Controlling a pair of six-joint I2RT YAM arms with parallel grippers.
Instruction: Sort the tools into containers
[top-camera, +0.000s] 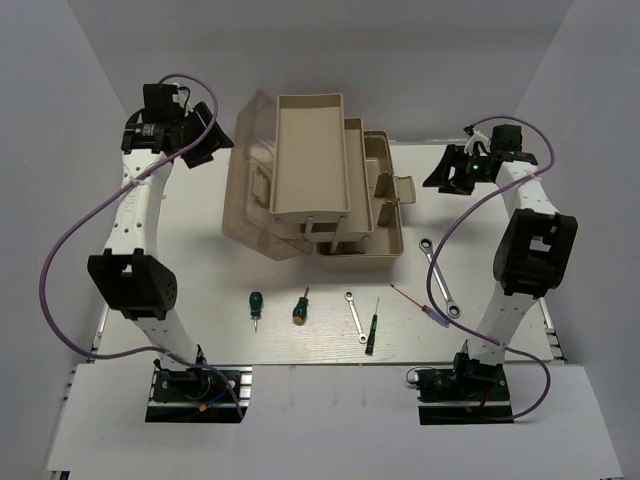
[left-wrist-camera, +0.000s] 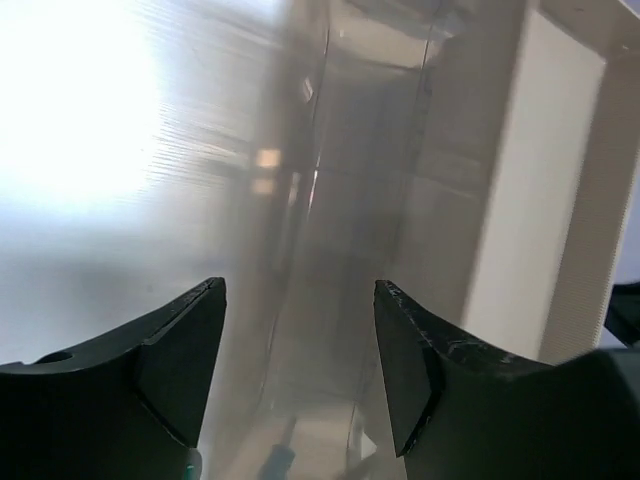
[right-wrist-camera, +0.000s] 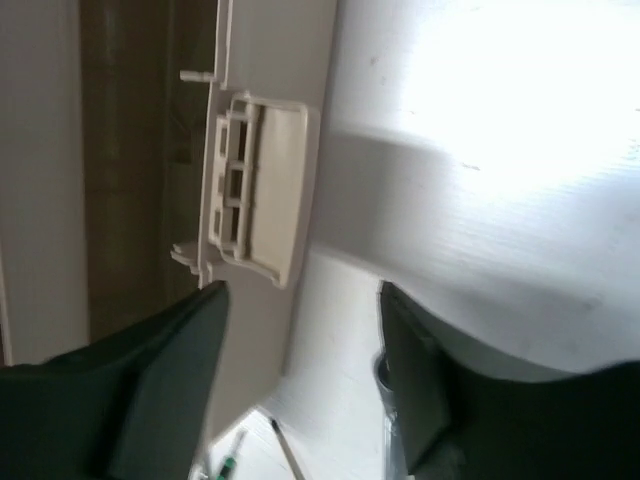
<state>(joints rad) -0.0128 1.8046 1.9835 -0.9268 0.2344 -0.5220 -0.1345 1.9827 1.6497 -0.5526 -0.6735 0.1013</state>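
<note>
The beige toolbox (top-camera: 385, 235) stands open at the table's middle back, its trays (top-camera: 310, 155) fanned up and its translucent brown lid (top-camera: 250, 170) to the left. Six tools lie in a row near the front: two green-handled screwdrivers (top-camera: 256, 303) (top-camera: 300, 306), a small wrench (top-camera: 355, 316), a black precision screwdriver (top-camera: 373, 328), a thin red screwdriver (top-camera: 418, 304) and a large wrench (top-camera: 440, 278). My left gripper (top-camera: 205, 140) is open and empty beside the lid (left-wrist-camera: 300, 200). My right gripper (top-camera: 445, 172) is open and empty next to the toolbox latch (right-wrist-camera: 265, 190).
White walls enclose the table at the back and both sides. Purple cables loop along both arms. The arm bases sit at the near edge. The right arm's elbow (top-camera: 535, 250) stands just right of the large wrench.
</note>
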